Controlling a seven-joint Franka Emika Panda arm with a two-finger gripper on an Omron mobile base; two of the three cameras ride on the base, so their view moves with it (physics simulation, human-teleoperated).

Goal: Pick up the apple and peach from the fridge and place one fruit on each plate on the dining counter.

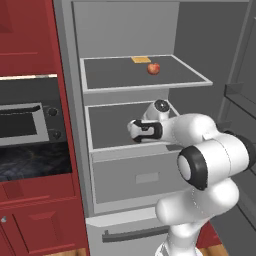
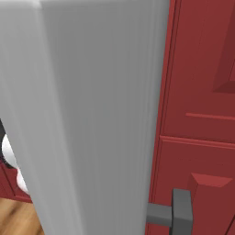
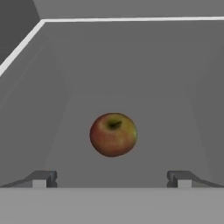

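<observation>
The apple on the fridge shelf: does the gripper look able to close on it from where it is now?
Not yet. In the hand view the apple lies centred ahead of the open gripper, with bare shelf between them and nothing beside it. It isn't yet between the fingertips, so a short advance is needed.

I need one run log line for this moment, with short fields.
fridge: open | apple: on grey shelf, untouched, ahead of hand | hand: open, empty | second fruit: upper shelf
</observation>
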